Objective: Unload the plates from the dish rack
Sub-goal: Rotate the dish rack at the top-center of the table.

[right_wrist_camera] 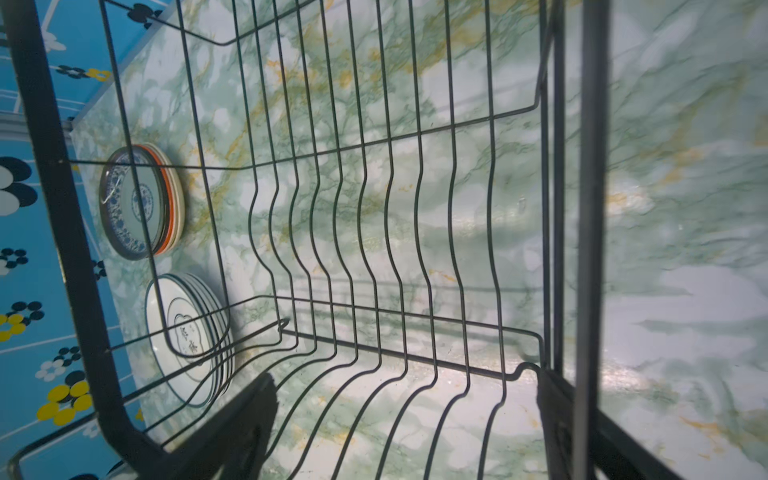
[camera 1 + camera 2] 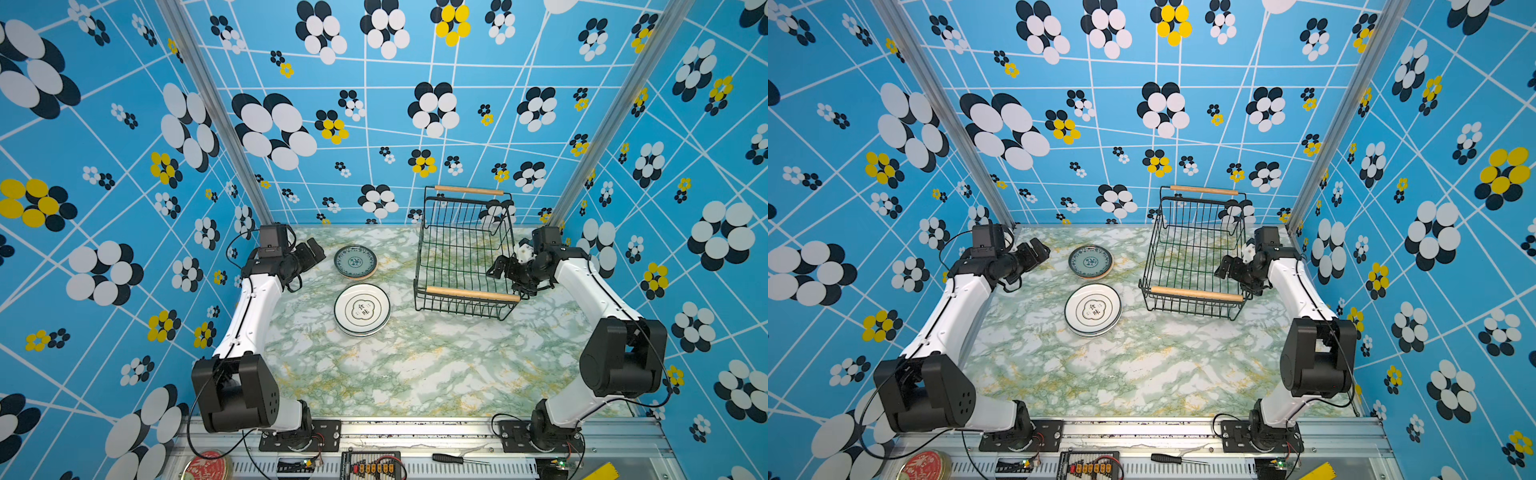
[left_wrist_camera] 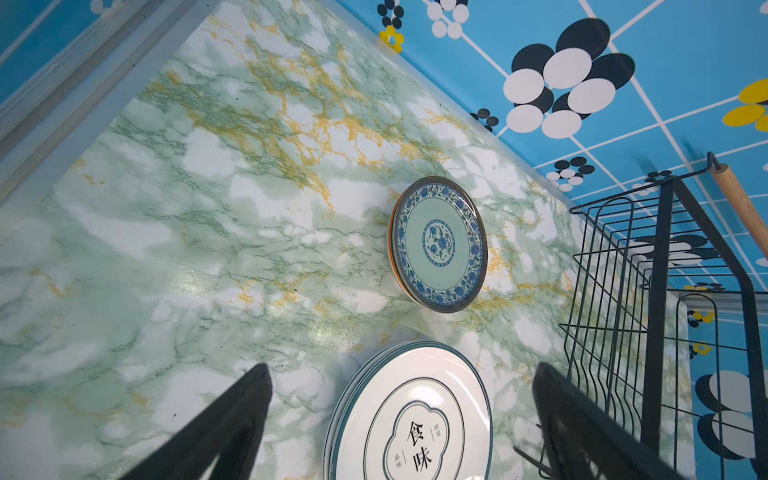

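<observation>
The black wire dish rack (image 2: 465,291) (image 2: 1196,297) with two wooden handles stands at the back right and holds no plates. The plates lie in two stacks left of it: a teal-patterned stack (image 2: 355,262) (image 2: 1091,262) (image 3: 438,245) (image 1: 137,203) and, nearer, a white stack with an emblem (image 2: 362,309) (image 2: 1093,309) (image 3: 415,415) (image 1: 187,332). My left gripper (image 2: 313,249) (image 2: 1038,251) (image 3: 401,370) hovers open, left of the teal stack, holding nothing. My right gripper (image 2: 498,266) (image 2: 1225,268) (image 1: 403,376) is open at the rack's right rim, over its wire floor (image 1: 374,266).
Blue flowered walls close in the marble-patterned table (image 2: 415,374) on three sides. On the metal rail in front lie a red round tin lid (image 2: 208,467), a connector board (image 2: 372,467), a screwdriver (image 2: 453,459) and a yellow object (image 2: 602,471).
</observation>
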`<state>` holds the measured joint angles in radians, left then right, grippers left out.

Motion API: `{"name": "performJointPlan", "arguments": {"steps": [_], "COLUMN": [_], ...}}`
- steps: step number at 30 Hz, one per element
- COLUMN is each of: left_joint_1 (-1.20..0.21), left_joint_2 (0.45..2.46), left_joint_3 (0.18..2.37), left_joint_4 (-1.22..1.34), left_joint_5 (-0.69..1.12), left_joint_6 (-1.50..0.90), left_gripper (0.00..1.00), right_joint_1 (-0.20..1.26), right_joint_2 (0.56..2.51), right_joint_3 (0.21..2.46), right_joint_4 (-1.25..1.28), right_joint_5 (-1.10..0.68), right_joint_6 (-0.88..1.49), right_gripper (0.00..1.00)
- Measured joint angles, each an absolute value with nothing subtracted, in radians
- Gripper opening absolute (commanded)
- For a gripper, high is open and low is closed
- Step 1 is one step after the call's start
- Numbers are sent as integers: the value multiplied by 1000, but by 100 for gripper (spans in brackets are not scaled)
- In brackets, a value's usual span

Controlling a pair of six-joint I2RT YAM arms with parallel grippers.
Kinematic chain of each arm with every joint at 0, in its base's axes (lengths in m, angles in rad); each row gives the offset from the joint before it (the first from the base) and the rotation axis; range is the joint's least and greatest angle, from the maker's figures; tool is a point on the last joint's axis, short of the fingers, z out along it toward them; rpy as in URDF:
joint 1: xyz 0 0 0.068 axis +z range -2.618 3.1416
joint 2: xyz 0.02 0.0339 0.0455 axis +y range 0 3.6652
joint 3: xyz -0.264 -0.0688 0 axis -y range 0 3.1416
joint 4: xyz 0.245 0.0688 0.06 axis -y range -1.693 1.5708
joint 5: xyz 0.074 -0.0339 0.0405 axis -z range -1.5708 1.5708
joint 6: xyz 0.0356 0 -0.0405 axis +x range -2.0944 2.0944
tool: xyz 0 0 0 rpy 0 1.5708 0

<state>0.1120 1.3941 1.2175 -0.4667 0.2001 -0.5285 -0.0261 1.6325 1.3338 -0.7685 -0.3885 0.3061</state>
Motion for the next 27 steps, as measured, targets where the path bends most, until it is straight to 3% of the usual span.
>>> {"name": "performJointPlan", "arguments": {"steps": [15,27], "left_joint_1": [112,112], "left_joint_2": [1251,1134], "left_joint_3": [1045,840], "left_joint_4": [-335,-60], "left_joint_5": [107,53], "left_joint_6": [-513,-485], "left_gripper": [99,99], "right_joint_1": [-22,-20], "right_joint_2": [1552,1478], "right_joint_3": [1254,1238], "right_joint_4": [-746,-811], "right_joint_5": [-580,-372], "right_joint_6": [315,319], "right_gripper": [99,99]}}
